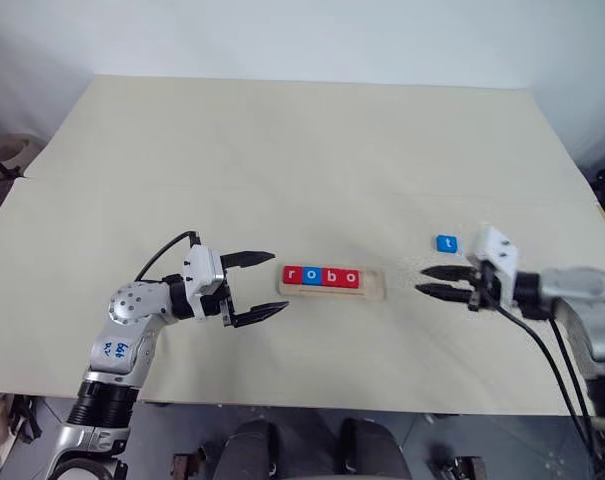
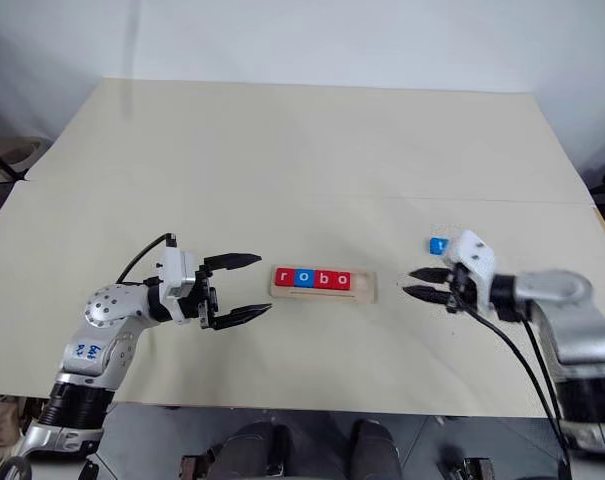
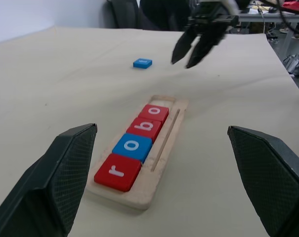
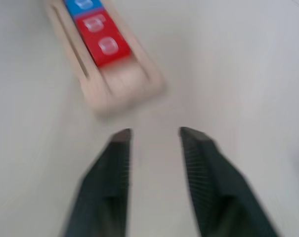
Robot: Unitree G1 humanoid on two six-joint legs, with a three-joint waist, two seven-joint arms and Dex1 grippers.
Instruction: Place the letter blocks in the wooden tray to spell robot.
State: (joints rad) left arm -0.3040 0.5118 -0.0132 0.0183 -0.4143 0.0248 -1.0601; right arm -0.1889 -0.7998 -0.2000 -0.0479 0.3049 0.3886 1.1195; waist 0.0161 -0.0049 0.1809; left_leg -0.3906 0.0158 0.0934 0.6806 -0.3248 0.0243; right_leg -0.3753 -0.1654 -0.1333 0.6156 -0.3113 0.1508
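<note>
Head view: the wooden tray (image 1: 332, 283) holds 4 letter blocks (image 1: 322, 277) reading "robo", its right end slot bare. The blue t block (image 1: 446, 243) lies on the surface (image 1: 282, 150) just beside the right gripper (image 1: 429, 281), whose jaws are parted and empty.

Left wrist view: the left gripper (image 3: 161, 168) is spread wide, released.

Right wrist view: the vacant slot faces the fingers.

Best next: straddle t squarely, keeping its letter upright.
</note>
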